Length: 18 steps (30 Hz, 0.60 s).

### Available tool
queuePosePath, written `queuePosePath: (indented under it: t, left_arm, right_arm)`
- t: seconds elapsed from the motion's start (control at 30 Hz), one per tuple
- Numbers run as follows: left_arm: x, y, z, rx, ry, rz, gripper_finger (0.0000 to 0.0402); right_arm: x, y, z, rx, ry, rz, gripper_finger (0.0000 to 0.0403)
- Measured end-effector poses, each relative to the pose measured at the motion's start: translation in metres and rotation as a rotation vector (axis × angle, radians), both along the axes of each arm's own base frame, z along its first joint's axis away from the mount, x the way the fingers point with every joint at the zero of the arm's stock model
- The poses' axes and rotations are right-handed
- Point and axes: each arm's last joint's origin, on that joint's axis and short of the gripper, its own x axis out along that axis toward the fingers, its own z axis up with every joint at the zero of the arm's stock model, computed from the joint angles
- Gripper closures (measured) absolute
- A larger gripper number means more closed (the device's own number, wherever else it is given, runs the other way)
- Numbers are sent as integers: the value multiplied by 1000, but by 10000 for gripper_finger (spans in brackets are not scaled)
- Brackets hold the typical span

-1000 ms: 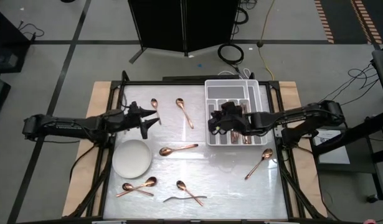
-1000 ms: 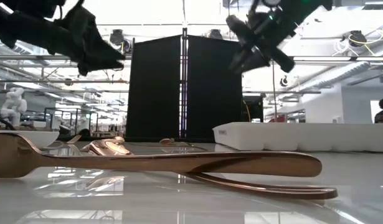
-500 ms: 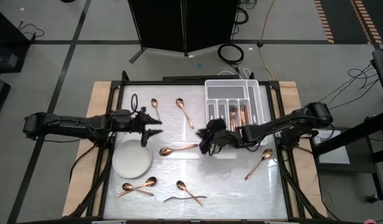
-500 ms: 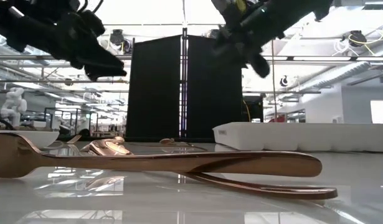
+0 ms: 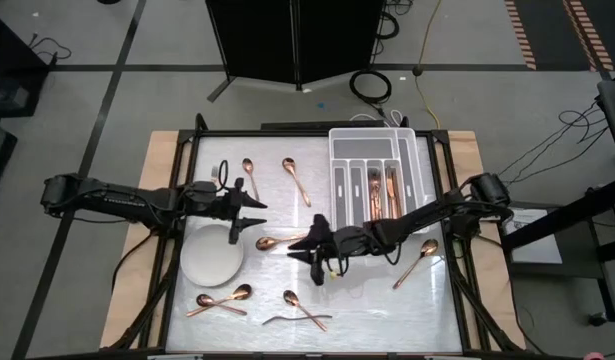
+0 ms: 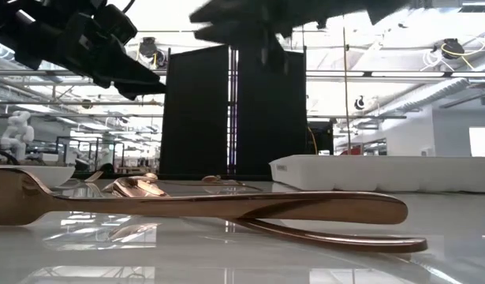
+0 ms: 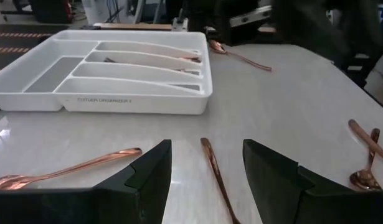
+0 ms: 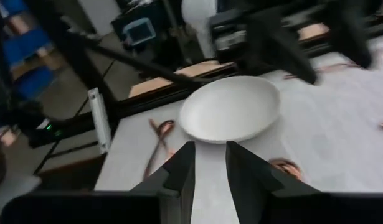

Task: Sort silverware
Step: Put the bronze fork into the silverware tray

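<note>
Copper silverware lies scattered on the white table: two spoons (image 5: 248, 168) (image 5: 295, 178) at the far left-centre, one spoon (image 5: 285, 240) mid-table, one (image 5: 415, 262) at the right, and spoons (image 5: 222, 300) (image 5: 305, 308) and a fork (image 6: 203, 207) near the front edge. More pieces lie in the white tray (image 5: 339, 190). My left gripper (image 5: 249, 215) (image 7: 207, 146) hovers open beside the plate (image 5: 212, 255). My right gripper (image 5: 305, 255) (image 8: 210, 149) hovers over the mid-table spoon's handle end, its fingers a narrow gap apart with nothing between them.
The round white plate sits at the left-centre, just on the near side of my left gripper. The compartmented tray stands at the far right-centre. Bare tabletop lies between the mid-table spoon and the front-edge pieces. A black frame rims the table.
My right gripper has swung from above the tray toward the table's left and near side, turning, and now hangs over the middle of the table. My left gripper has rolled and drifted slightly toward the near edge. No silverware has moved.
</note>
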Motion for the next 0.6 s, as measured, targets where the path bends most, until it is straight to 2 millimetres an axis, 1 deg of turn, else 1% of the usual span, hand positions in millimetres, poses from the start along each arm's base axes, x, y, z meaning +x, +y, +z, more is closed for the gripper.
queuePosePath:
  t: [0.2,0.33,0.47,0.6]
  left_arm:
    - [0,0,0,0,-2,0,206]
    - [0,0,0,0,-2,0,206]
    - [0,0,1,-1,-5,0,206]
    - [0,0,1,0,-6,1,206]
  right_arm:
    - [26,26,21,-107,110,83,323]
    - [41,44,30,-154,202,120,323]
    - [53,62,32,-168,241,150,323]
    - [61,80,25,-176,254,179,323]
